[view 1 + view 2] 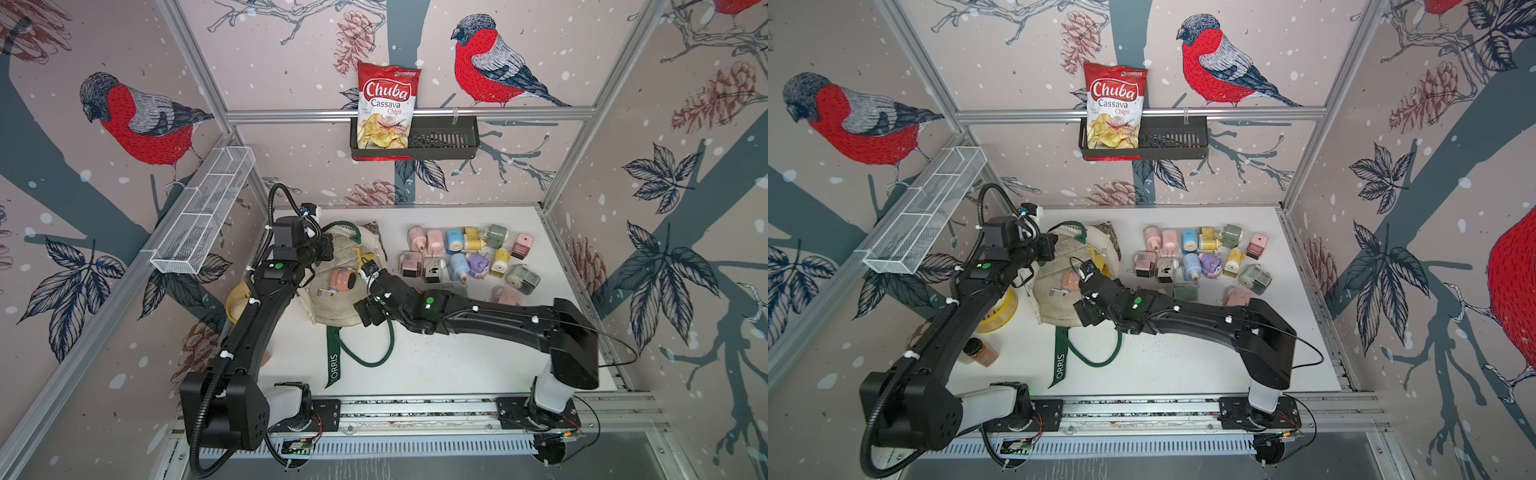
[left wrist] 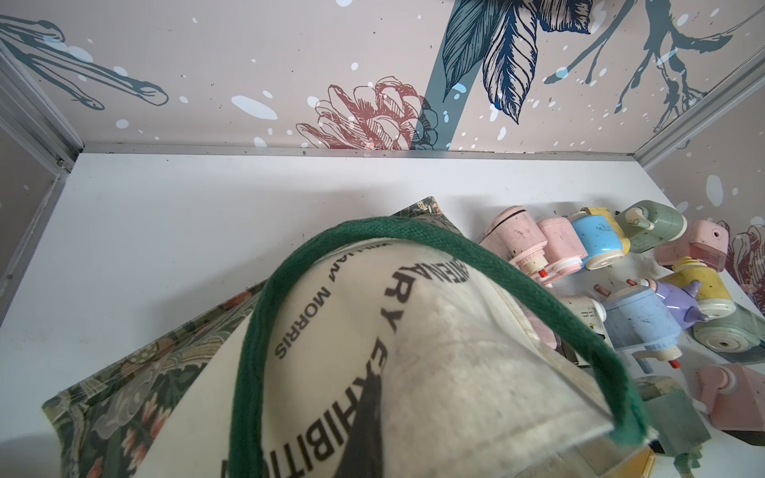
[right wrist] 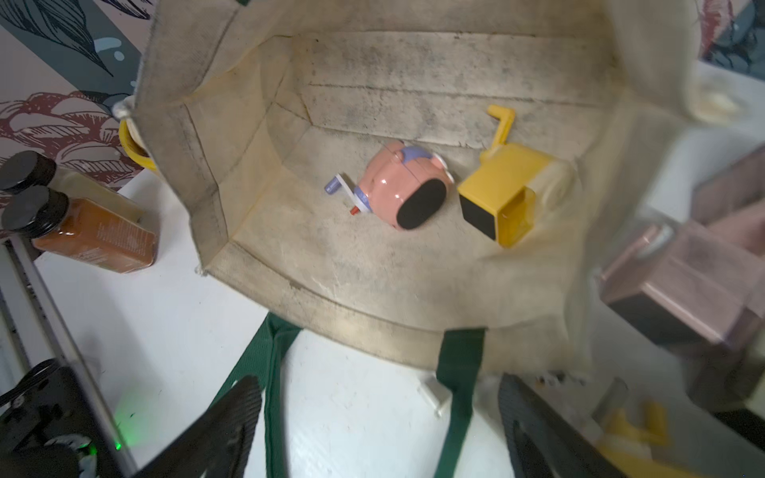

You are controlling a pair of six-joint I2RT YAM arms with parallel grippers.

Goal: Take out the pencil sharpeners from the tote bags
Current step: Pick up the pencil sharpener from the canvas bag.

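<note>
Grimy tote [image 3: 372, 269], pink sharpener [image 3: 397, 194], yellow sharpener [image 3: 505, 194] inside, left end effector [image 1: 330, 249] pinching tote, right end effector [image 3: 378, 380] open

"Chuba Cassava Chips" on chips bag [image 1: 388, 104], "MORRIS" and "EXHIBITI" on tote bag [image 2: 434, 372]

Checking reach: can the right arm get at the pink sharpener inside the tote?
Probably yes: the tote gapes toward the right gripper, whose fingers stand open, and the pink sharpener lies uncovered inside, beside the yellow sharpener.

Left arm [image 1: 257, 324] and right arm [image 1: 498, 320] are black with white shoulders, green lights.
</note>
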